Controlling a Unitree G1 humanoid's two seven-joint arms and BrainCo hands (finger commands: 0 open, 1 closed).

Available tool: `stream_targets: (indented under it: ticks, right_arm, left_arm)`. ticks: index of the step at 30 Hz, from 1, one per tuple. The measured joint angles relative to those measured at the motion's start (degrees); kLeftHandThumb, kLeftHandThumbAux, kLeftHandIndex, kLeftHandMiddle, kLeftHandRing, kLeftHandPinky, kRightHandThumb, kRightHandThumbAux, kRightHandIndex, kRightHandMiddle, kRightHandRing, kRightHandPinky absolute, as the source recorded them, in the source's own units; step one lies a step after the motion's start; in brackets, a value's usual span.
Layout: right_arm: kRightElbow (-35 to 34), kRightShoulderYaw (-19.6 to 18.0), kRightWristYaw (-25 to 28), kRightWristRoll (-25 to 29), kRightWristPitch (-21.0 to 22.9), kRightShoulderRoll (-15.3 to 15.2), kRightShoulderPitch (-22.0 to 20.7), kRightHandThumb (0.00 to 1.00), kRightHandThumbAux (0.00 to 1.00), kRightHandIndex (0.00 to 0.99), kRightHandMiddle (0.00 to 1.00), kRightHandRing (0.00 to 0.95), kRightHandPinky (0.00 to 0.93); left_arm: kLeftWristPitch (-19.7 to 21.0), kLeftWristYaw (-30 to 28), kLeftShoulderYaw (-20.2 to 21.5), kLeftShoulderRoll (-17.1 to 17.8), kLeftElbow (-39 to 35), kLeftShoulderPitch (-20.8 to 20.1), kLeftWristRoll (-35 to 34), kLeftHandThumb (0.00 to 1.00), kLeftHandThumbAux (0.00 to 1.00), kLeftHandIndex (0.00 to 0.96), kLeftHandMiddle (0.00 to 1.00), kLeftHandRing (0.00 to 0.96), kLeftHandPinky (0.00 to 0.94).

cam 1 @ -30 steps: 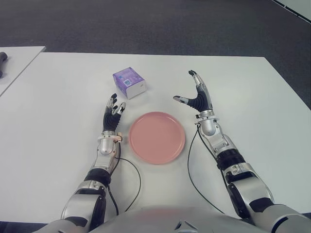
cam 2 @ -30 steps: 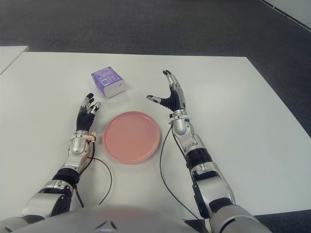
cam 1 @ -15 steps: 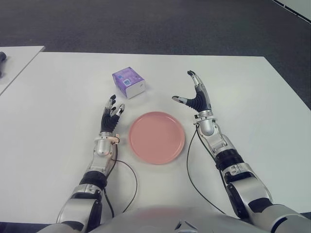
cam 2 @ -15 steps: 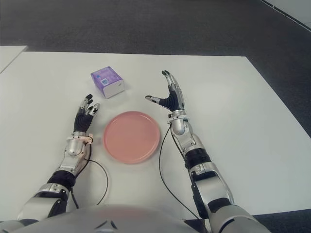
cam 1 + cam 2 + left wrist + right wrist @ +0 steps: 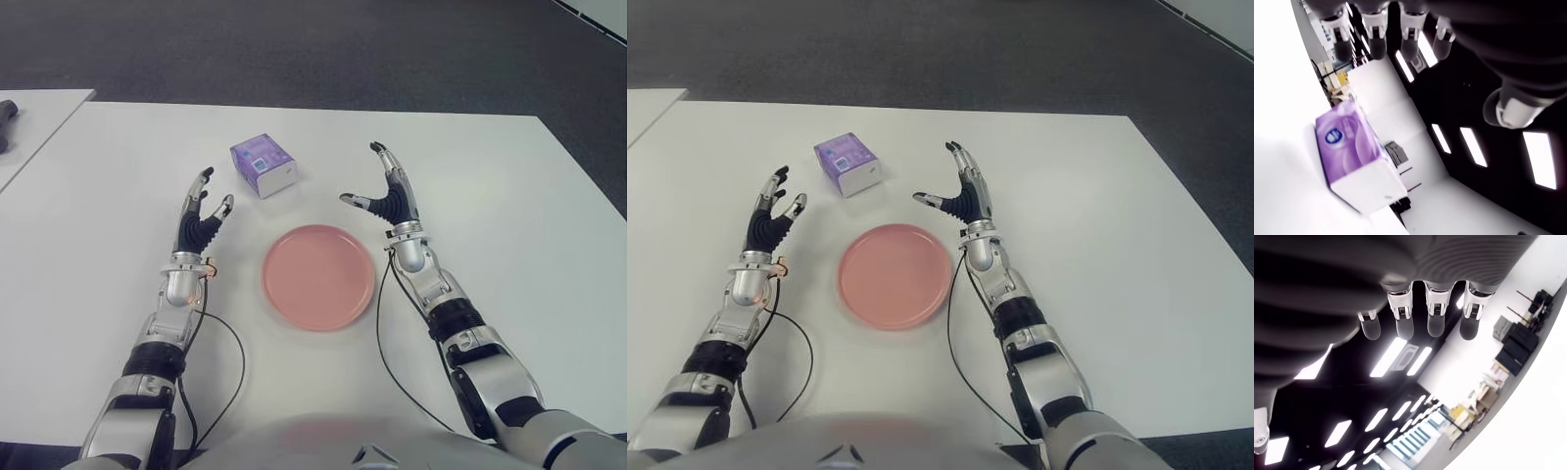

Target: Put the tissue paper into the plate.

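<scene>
No readable text anywhere. Purple tissue pack [image 5: 1352, 152] carries round blue-and-white logo on its face, lettering too blurred to read. Small dark square mark on pack top in eye views, unreadable too.

A white table [image 5: 509, 206] is filling most of the frame. Dark carpet [image 5: 294, 49] is running across the top. A second table [image 5: 34, 113] is showing at upper left.

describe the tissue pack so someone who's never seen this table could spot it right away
On the white table, find the pink plate at its middle. Beyond the plate's far left edge sits the tissue pack, a small boxy packet. Its purple top and white sides make it the only purple thing there.
</scene>
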Motion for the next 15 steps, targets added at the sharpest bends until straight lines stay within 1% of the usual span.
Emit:
stream_targets:
  ticks: [5, 15]
  right_arm:
    - [0.11, 0.00, -0.17, -0.06, 0.15, 0.02, -0.07, 0.138, 0.508, 0.000, 0.000, 0.000, 0.000]
    - [0.18, 0.08, -0.48, -0.08, 0.18, 0.24, -0.07, 0.138, 0.508, 0.000, 0.000, 0.000, 0.000]
  left_arm:
    - [-0.01, 0.00, -0.02, -0.40, 0.04, -0.22, -0.12, 0.000, 0.464, 0.000, 0.000, 0.000, 0.000]
    - [-0.29, 0.00, -0.20, -2.36, 1.16, -0.22, -0.63, 0.000, 0.500, 0.000, 0.000, 0.000, 0.000]
